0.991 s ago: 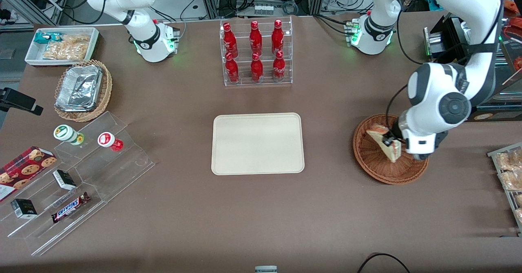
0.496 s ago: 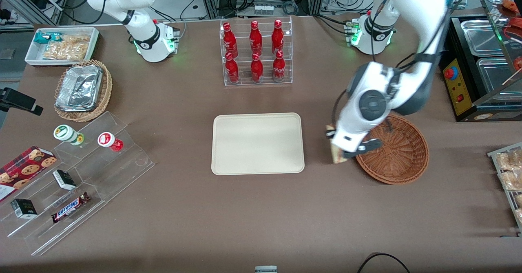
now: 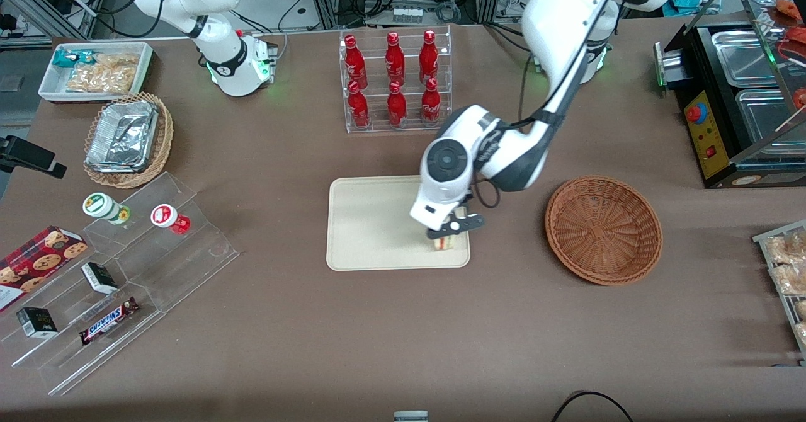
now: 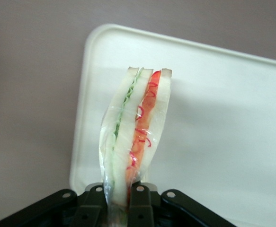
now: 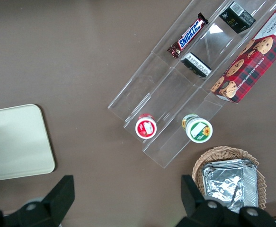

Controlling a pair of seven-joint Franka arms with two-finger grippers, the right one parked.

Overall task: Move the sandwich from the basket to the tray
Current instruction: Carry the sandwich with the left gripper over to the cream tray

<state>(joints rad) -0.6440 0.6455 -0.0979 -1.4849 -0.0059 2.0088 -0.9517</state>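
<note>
My left gripper (image 3: 448, 233) is shut on the sandwich (image 3: 446, 242) and holds it over the tray (image 3: 371, 227), at the corner nearest the front camera and the basket. In the left wrist view the sandwich (image 4: 134, 132), a wrapped wedge of white bread with green and red filling, stands on edge between my fingers (image 4: 140, 198), with the cream tray (image 4: 223, 123) below it. The gripper (image 4: 121, 201) pinches its end. The reddish-brown wicker basket (image 3: 603, 230) sits empty beside the tray, toward the working arm's end.
A clear rack of red bottles (image 3: 395, 82) stands farther from the front camera than the tray. A clear stepped shelf (image 3: 119, 277) with snacks, a tan basket with foil containers (image 3: 128, 138) and a white snack bin (image 3: 96, 69) lie toward the parked arm's end.
My gripper carried the sandwich out of the basket, across the gap, and over the tray's near corner. The basket is left empty.
</note>
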